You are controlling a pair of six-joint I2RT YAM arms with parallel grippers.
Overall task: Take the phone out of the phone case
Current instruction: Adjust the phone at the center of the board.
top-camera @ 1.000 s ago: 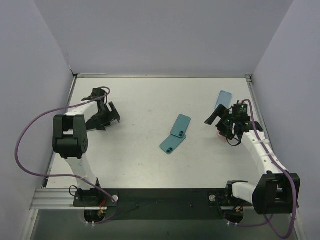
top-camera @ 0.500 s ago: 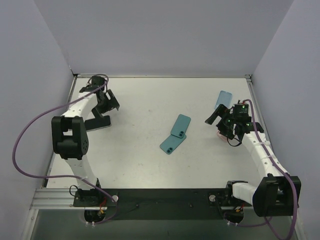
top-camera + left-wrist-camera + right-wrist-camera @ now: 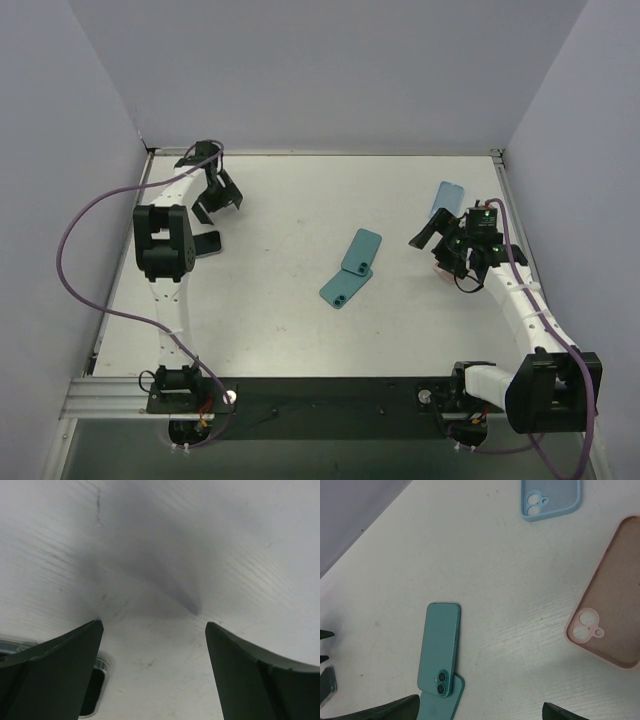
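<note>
Left hand [image 3: 152, 630] hangs at the far left over bare white worktop [image 3: 280, 330], fingers spread wide, gripping nothing; right hand [image 3: 479, 706] sits out on the right, fingers apart too, empty; the slim teal phone [image 3: 361, 249] lies flat mid-worktop, camera side up, its near end resting on a matching teal phone; I see a light blue case [image 3: 551, 499] far right; a pink case [image 3: 612, 625] lies just by my right hand.

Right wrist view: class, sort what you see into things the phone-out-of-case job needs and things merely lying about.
Belongs to the job:
- dark phone in its case, at the left edge

Just lying about:
- teal phone
- second teal phone, partly under the first one's camera end
- light blue case, empty
- pink case, empty
</note>
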